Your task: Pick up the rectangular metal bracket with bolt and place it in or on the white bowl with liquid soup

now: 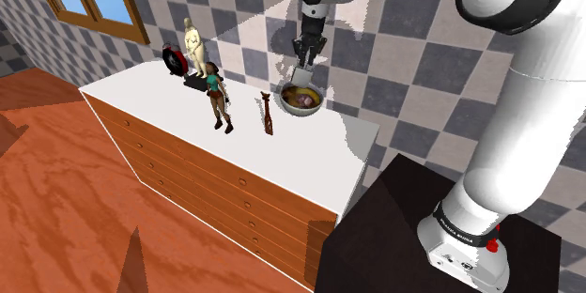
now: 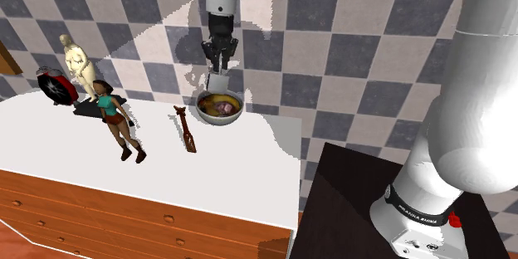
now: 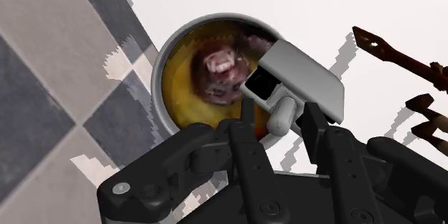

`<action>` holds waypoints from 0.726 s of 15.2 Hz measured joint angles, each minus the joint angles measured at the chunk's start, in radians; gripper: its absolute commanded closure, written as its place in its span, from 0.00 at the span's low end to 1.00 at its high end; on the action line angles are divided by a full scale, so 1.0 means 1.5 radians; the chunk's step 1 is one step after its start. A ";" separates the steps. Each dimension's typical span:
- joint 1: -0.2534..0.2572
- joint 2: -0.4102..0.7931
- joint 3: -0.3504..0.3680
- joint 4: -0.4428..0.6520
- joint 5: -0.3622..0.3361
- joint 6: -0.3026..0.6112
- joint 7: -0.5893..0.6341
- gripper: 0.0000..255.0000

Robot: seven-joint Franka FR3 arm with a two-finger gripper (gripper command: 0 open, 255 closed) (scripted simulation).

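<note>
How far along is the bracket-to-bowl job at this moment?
Pickup looks done: the gripper clasps the grey bracket off the counter. In hand: it hangs right over the soup bowl. Left: lower, release, so the bracket rests in the bowl.

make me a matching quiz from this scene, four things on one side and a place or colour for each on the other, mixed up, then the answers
Things
1. bracket
2. bowl
3. woman figurine
4. carved stick

Descriptions
a. wears a teal top
b. holds yellow soup
c. grey, clasped in the gripper over the bowl
d. dark brown, between the woman figurine and the bowl

Pairs: 1-c, 2-b, 3-a, 4-d
</note>
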 measured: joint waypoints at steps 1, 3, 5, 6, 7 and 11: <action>-0.005 0.028 -0.002 0.041 0.002 -0.014 -0.006 1.00; -0.016 0.080 -0.006 0.117 0.008 -0.039 -0.018 1.00; -0.030 0.143 -0.010 0.211 0.014 -0.071 -0.031 1.00; -0.036 0.166 -0.011 0.250 0.016 -0.089 -0.034 1.00; -0.038 0.175 -0.011 0.258 0.017 -0.089 -0.036 1.00; -0.040 0.187 -0.011 0.244 0.019 -0.063 -0.042 1.00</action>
